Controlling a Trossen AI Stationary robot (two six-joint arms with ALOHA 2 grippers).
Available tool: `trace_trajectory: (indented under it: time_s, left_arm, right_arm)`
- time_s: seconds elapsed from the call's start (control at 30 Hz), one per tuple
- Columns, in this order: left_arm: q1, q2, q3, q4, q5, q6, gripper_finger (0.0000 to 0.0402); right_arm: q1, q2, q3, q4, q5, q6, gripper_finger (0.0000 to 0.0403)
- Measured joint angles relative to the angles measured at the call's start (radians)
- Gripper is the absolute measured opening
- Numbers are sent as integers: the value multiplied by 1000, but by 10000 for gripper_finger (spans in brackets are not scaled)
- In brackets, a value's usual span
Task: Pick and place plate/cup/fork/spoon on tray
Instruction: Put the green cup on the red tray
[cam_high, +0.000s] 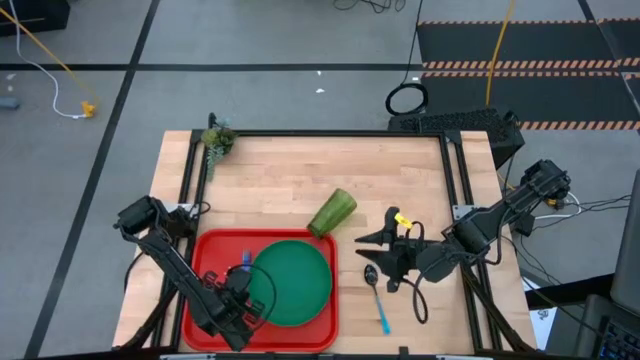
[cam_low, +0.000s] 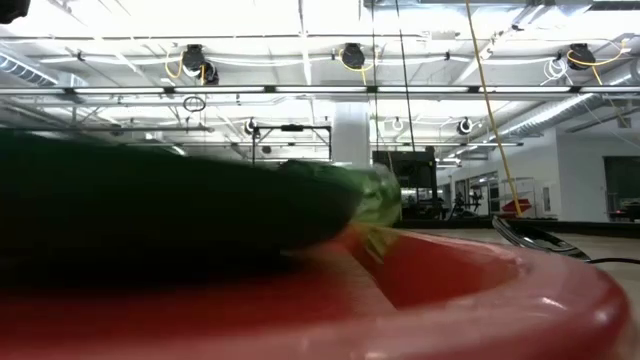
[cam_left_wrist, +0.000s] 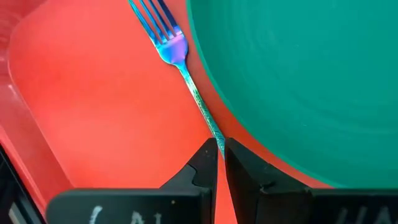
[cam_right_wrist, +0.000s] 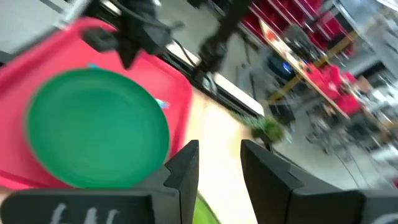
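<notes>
- I see the red tray (cam_high: 200, 290) at the table's 7 o'clock, flat, rim raised.
- The dark-green plate (cam_high: 293, 282) lies flat on its 3 o'clock half.
- The fork (cam_left_wrist: 180, 68) lies on the tray at the plate's 9 o'clock edge.
- The olive cup (cam_high: 332, 212) lies tipped over with one end on the tray's rim, at the plate's 1 o'clock.
- The spoon (cam_high: 376, 295) lies on the wood at the tray's 3 o'clock, bowl toward 12.

The fork's (cam_left_wrist: 186, 74) handle end is hidden between the left jaws.
</notes>
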Motion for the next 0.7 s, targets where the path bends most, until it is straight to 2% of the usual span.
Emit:
trace_trajectory:
  time_s: [0.17,0.33,0.4,0.53,0.6,0.7]
  left_arm:
    - [0,0,0,0,1,31,35]
    - [0,-14,0,-16,3,60,35]
    - [0,-27,0,-38,3,59,35]
    - [-5,-61,0,-82,-10,58,35]
    - [-5,-76,0,-110,-33,54,35]
    - [-5,-96,0,-141,-82,52,35]
  right_arm:
    - [-44,0,-18,-23,81,108,114]
    - [-173,0,-127,-24,52,132,114]
    - [-252,-6,-177,-19,-14,136,114]
    - [-436,-37,-280,116,-283,123,123]
    - [-535,-40,-329,185,-395,111,137]
    - [-673,-29,-388,268,-506,101,170]
